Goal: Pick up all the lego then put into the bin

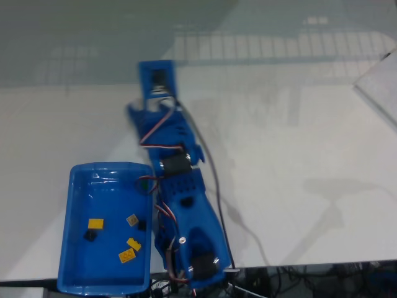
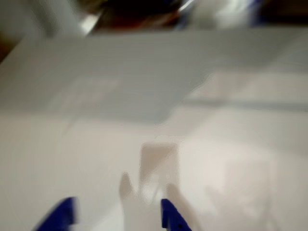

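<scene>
The blue bin (image 1: pixel 69 248) stands at the lower left of the fixed view. Several lego bricks lie inside it: yellow ones (image 1: pixel 95 223) (image 1: pixel 126 255), a tan one (image 1: pixel 131 219) and black ones (image 1: pixel 90 235). The blue arm (image 1: pixel 186 205) stretches from the bottom edge up past the bin's right side. Its gripper (image 1: pixel 155 67) points toward the far end of the table, away from the bin. In the wrist view the gripper (image 2: pixel 118 219) is open, two blue fingertips (image 2: pixel 171 219) apart over bare white table with nothing between them.
Red, white and black wires run along the arm, and a dark cable (image 1: pixel 218 192) trails to the table's front edge. More cables (image 1: pixel 298 276) hang below that edge. A pale sheet (image 1: pixel 379 87) lies at the far right.
</scene>
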